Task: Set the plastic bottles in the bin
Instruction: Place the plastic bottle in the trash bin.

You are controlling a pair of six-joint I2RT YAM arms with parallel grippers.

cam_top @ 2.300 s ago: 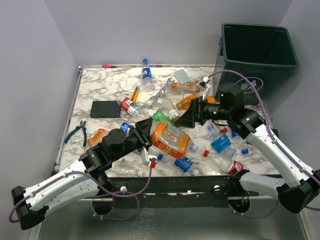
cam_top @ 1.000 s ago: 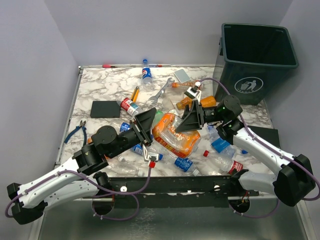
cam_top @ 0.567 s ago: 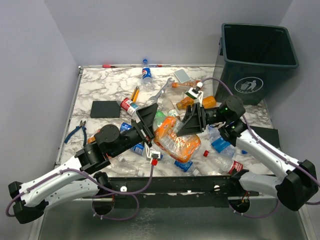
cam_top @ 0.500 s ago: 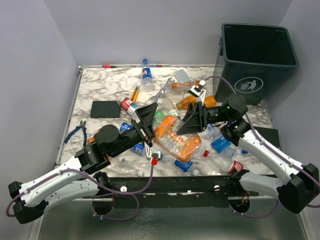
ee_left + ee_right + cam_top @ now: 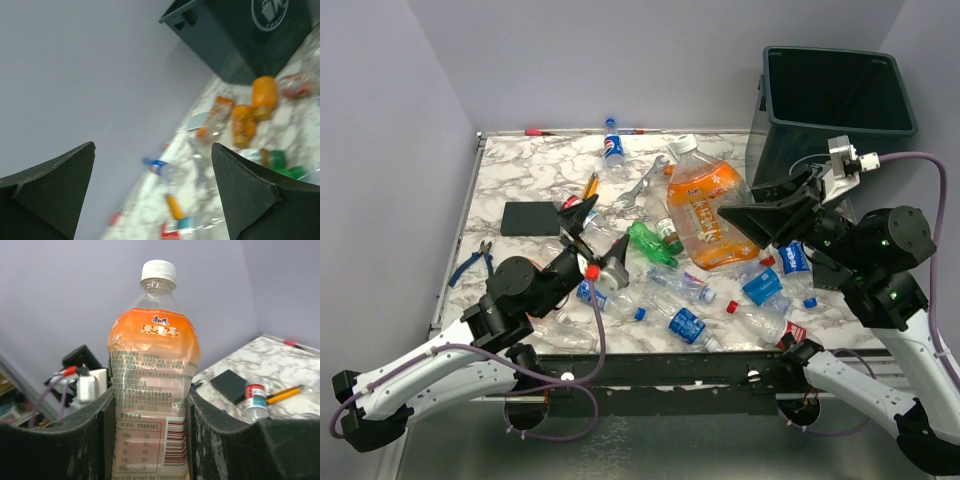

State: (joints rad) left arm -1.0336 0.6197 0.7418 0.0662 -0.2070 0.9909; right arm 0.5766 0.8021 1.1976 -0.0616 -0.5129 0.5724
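**A:** Where is the right gripper (image 5: 752,216)?

**B:** Just left of the bin (image 5: 782,150), close to its near-left corner and up above the marble table (image 5: 520,170). Its jaws are clamped on the big orange-labelled bottle (image 5: 704,212), one finger on each side of the lower body.

**A:** How does that bottle sit?

**B:** In the right wrist view it rises from between the fingers, with the white cap (image 5: 158,271) at the far end and the label facing the camera. From above it hangs clear of the table, beside the bin and short of its opening. It is tilted.

**A:** And the left gripper (image 5: 596,244)?

**B:** It is well apart from the bin, far out to the bin's left. Its jaws are spread wide with nothing between them. Its wrist view looks between the fingers at the grey wall and the table's far edge, with the bin off at the upper right.

**A:** And the other plastic bottles?

**B:** They lie loose on the table, left of the bin and nearer the arms than it. A green bottle (image 5: 648,243) lies between the two grippers. Several blue-labelled bottles (image 5: 760,285) lie near the bin's front. A Pepsi-style bottle (image 5: 612,148) lies at the far edge, well left of the bin.

**A:** Anything else?

**B:** A silver wrench (image 5: 642,188), a black pad (image 5: 531,218) and blue-handled pliers (image 5: 472,265), each farther left of the bin than the last.
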